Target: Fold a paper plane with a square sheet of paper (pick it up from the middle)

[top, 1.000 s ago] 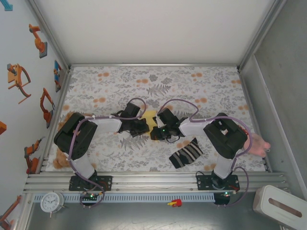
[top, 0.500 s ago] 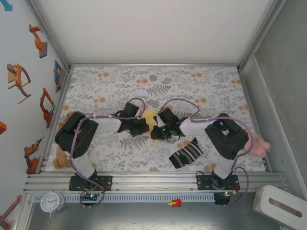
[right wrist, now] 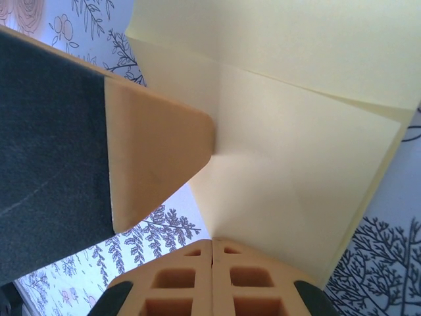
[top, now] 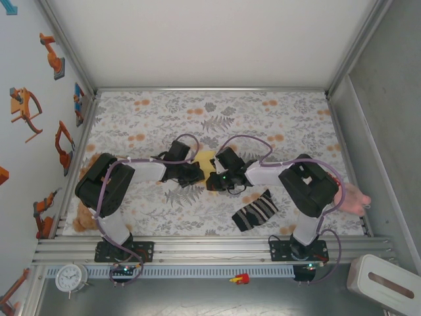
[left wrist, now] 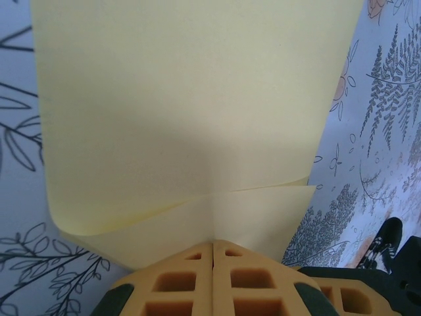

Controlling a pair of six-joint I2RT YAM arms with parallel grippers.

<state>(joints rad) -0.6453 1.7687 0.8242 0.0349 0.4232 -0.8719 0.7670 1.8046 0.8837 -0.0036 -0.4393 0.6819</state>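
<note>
Thin pale-yellow paper sheet [top: 206, 162] is at the middle of the grey floral tablecloth [top: 289, 118], caught between the two grippers, which meet tip to tip over it. Left gripper [left wrist: 212, 242] has its orange fingers pressed fully together, pinching the near edge of the paper, where two folded flaps meet at a crease. Right gripper [right wrist: 212, 241] is also closed tight, nipping another edge of the same sheet; creases and overlapping layers show just ahead of it. In the right wrist view the left gripper's orange finger [right wrist: 158, 151] touches the paper from the left side. Black-and-white striped sock [top: 255, 210] lies flat on the cloth near the right arm, apart from the paper.
</note>
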